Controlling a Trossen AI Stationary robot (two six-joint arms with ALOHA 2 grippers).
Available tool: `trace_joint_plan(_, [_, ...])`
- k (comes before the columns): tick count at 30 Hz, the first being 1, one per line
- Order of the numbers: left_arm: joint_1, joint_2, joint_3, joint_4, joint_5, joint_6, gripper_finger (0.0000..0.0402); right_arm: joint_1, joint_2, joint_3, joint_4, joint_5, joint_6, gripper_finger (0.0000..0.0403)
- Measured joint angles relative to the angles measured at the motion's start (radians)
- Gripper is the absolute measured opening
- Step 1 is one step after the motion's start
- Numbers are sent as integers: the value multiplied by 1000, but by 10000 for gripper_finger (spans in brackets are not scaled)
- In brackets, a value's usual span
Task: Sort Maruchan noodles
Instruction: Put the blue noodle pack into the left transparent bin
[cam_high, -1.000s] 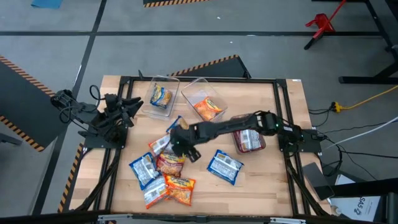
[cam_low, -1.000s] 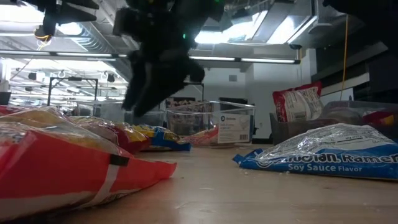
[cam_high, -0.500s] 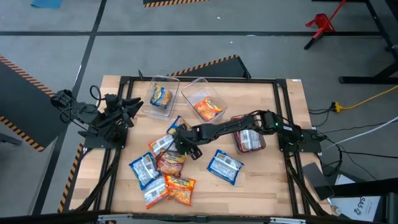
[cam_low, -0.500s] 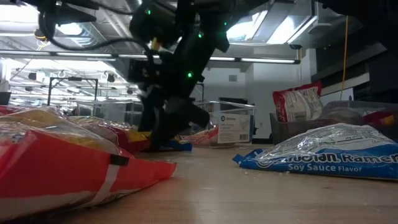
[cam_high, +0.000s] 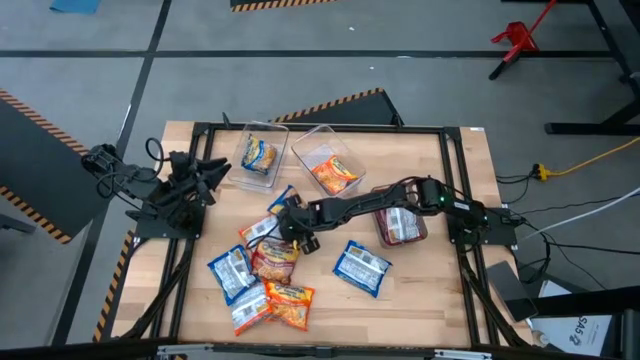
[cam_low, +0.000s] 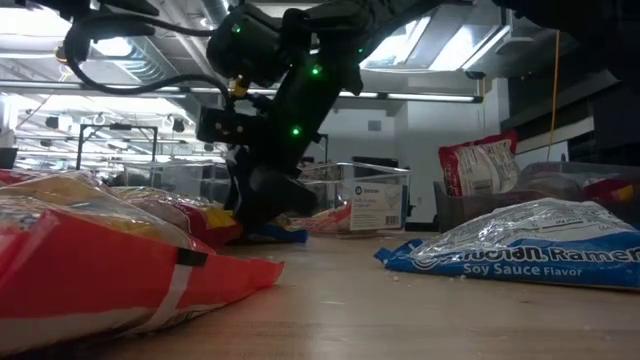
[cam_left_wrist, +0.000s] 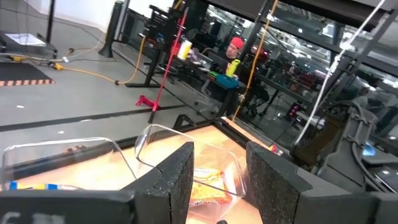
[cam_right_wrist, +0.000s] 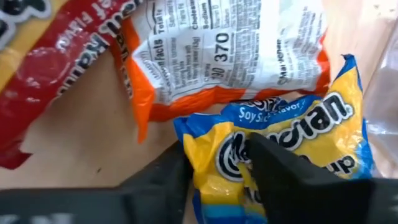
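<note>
My right claw (cam_high: 291, 222) is down at the top of the noodle pile, its fingers (cam_right_wrist: 292, 171) set narrow on either side of a blue-and-yellow soy sauce packet (cam_right_wrist: 280, 155), pressing against its crinkled end; whether it is truly gripped I cannot tell. Just beside it lies an orange packet (cam_right_wrist: 230, 56), label side up, and a red packet (cam_right_wrist: 56, 68) crowds the other edge (all three touching or overlapping). More packets (cam_high: 262, 285) sit heaped toward the table's near edge, with one blue packet (cam_high: 361, 268) apart to the right. Beyond the pile stand two clear bins (cam_high: 300, 157), each already holding a packet, and a grey bin (cam_high: 401, 227) lies under my arm. My left claw (cam_high: 213, 172) waits at the table's left edge, fingers parted.
</note>
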Motion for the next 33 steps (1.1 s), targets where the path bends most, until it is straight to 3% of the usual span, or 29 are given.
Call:
trace_joint_plan(7, [0,0,0,-10,3,0,141,3,6,51,-95,-37,118,15])
trace_joint_plan(12, [0,0,0,-22,5,1,141,2,5,150,-180,-136,206,12])
trace_joint_plan(24, [0,0,0,-27,5,2,141,-17,-2,536,-519,-253,174,2])
trace_joint_plan(33, [0,0,0,-27,5,2,141,-144,-90,548,-438,-181,149,1])
